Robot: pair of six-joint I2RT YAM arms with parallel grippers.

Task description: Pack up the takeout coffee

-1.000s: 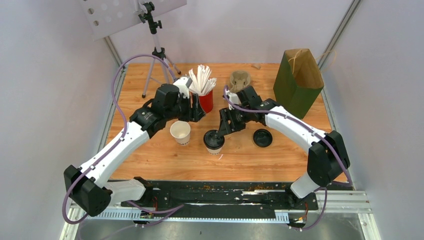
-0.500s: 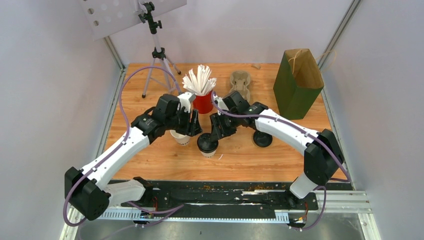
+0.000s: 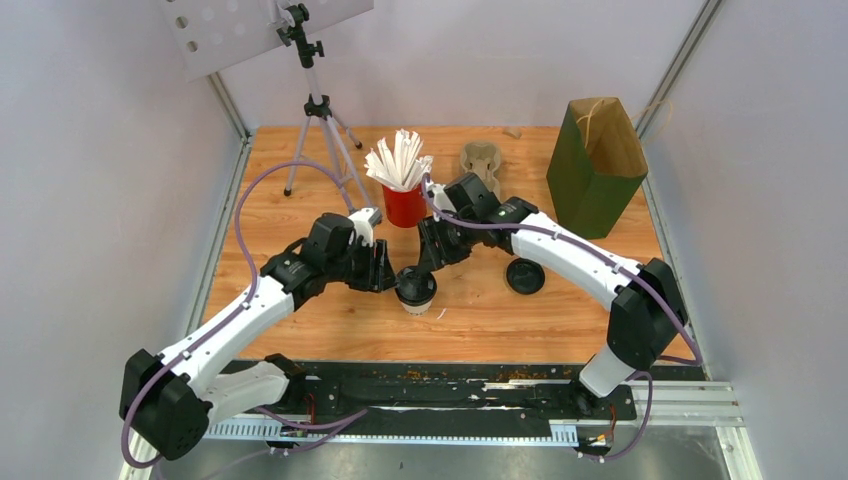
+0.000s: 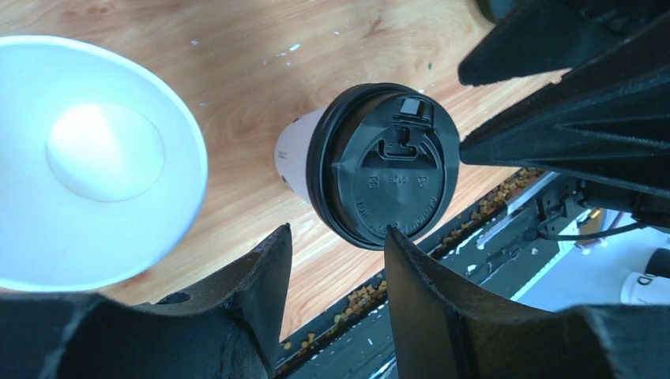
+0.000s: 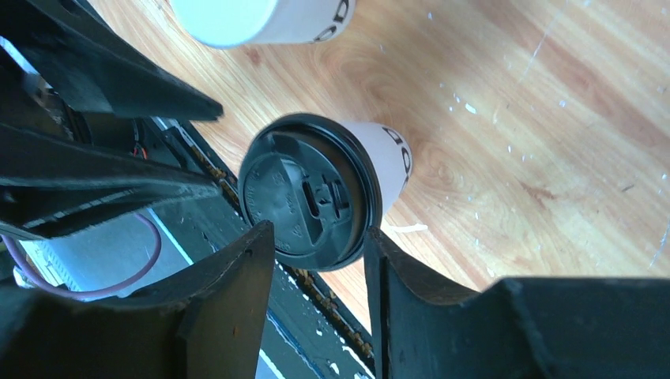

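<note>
Top view: you have 1 lidded cup (image 3: pixel 415 290) upright on table (image 3: pixel 300 200), between left gripper (image 3: pixel 386 272) and right gripper (image 3: pixel 428 254). Spare lid (image 3: pixel 525 276) lies loose nearby. Pulp tray (image 3: pixel 480 160) holds 0 cups.

Left wrist: jaws apart, empty. Open cup (image 4: pixel 87 158) unlidded, near lidded one.

Right wrist: jaws apart, gripping nothing.

Left for you: 1 lid, then 2 cups into tray.

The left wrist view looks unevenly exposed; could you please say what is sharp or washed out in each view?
Left wrist: lidded cup sharp, lid embossing legible; open cup washed out white inside. Right wrist: same cup crisp, foreground dim. Top external: even, soft light.
</note>
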